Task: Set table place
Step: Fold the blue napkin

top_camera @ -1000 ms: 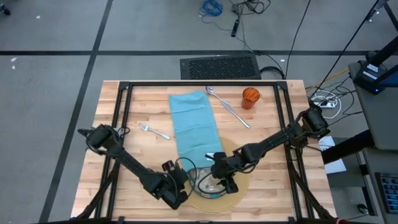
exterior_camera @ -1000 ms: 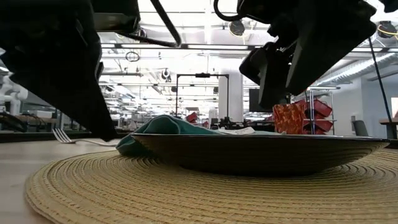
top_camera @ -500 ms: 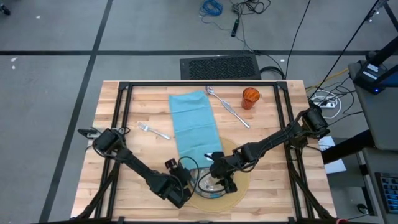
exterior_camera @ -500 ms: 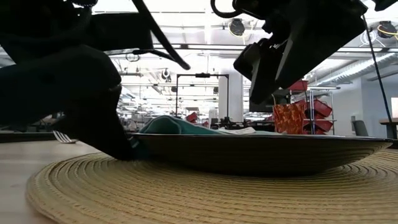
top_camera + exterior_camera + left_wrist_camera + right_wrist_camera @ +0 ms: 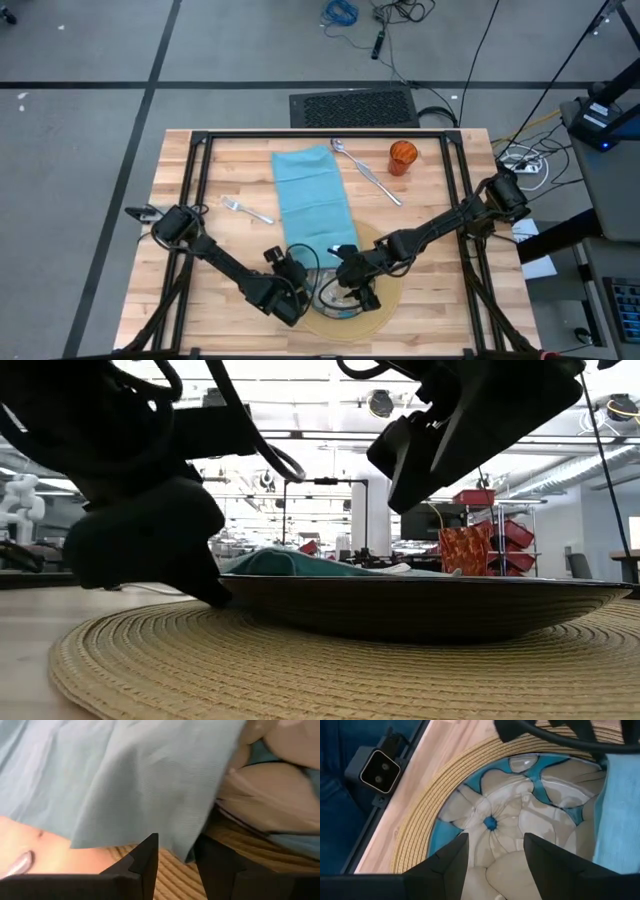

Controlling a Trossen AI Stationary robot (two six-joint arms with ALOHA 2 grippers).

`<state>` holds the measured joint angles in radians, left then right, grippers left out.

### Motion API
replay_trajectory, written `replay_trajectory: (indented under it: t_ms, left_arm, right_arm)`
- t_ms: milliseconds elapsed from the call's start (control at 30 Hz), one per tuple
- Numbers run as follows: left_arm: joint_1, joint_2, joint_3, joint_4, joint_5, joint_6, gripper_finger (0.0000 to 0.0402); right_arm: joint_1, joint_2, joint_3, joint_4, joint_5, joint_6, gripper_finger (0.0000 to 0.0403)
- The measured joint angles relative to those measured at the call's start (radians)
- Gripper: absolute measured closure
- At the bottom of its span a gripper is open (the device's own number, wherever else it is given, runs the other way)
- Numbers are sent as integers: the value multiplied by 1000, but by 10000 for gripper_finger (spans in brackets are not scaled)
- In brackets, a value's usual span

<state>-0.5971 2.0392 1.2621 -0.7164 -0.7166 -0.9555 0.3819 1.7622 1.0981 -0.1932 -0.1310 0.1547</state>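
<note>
Both dark arms cover much of the patterned glass plate (image 5: 335, 298) from above; the teal cloth napkin's (image 5: 315, 205) near end disappears beneath them.

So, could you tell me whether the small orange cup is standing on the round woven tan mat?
No, the small orange cup stands on bare planks at the table's far side, well apart from the round woven tan mat.

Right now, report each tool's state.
Left tool: open, its fingers either side of the teal napkin's corner, nothing held.
Right tool: open and empty above the glass plate.
</note>
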Motion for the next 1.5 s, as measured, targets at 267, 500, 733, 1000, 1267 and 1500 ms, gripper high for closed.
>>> replay_trajectory:
  t_ms: [267,500,733,1000,1267,1500]
  left_arm:
    - [-1,0,0,-8,-10,76,393]
    - [-13,0,1,-21,-18,77,401]
    - [-41,0,47,-114,-22,71,402]
    - [-47,0,84,-160,-25,72,401]
    - [-63,-2,84,-162,-8,71,401]
    - [-67,-3,84,-164,-8,70,401]
  right_arm:
    - [0,0,0,1,0,-10,220]
    - [1,0,0,-14,0,-7,220]
    - [8,0,0,-74,52,2,220]
    - [8,0,0,-108,145,-29,220]
    - [9,0,0,-189,229,-43,220]
    - [19,10,-1,-229,325,-53,220]
